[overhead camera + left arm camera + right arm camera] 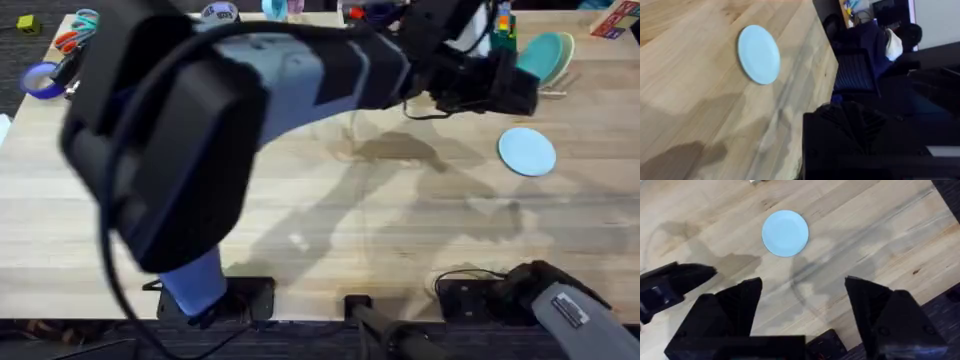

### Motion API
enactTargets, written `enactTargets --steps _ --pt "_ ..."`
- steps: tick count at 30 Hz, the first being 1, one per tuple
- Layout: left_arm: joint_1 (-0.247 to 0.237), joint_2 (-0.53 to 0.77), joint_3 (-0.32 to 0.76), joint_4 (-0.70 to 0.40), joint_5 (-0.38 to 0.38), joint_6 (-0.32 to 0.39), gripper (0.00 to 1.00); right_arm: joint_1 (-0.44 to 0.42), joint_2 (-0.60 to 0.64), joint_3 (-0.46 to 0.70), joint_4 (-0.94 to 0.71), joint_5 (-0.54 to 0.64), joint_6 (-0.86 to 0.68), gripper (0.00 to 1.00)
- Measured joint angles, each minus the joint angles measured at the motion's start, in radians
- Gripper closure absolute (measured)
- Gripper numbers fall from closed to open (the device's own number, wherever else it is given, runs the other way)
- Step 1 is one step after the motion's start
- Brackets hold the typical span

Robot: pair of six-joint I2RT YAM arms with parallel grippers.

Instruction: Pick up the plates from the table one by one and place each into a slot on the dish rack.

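Note:
The light blue plate (527, 151) lies flat on the table (400, 220) at the right, and shows as plate (759, 54) and plate (785, 233) in the wrist views. At the back right a pale yellow plate (569, 50) stands on edge behind a teal plate (545, 56) in the dish rack (555, 90). My left arm stretches across the table, with its gripper (505, 88) just left of the rack and above the blue plate. My right gripper (802, 305) hangs open high over the table, nothing between its fingers (735, 305), the blue plate ahead of it.
A purple tape roll (43, 80) and scissors (75, 30) lie at the back left. Small items line the back edge (280, 10). The right arm's base (560, 300) sits at the near right. Bare wood lies around the blue plate.

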Motion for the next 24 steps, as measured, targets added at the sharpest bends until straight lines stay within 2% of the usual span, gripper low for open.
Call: enactTargets --steps 8,13,19,24 --pt "-0.060 0.130 0.189 -0.084 0.015 -0.038 0.963 0.000 0.000 0.000 0.000 0.000 0.001 0.007" --pt "-0.093 0.198 0.272 -0.156 -0.003 -0.046 0.963 0.000 0.000 0.000 0.000 0.000 0.001 0.007" --pt "-0.124 0.216 0.283 -0.196 -0.066 -0.059 0.963 0.000 0.000 0.000 0.000 0.000 0.005 0.007" --pt "-0.127 0.226 0.296 -0.194 -0.095 -0.067 0.964 0.000 0.000 0.000 0.000 0.000 0.005 0.007"
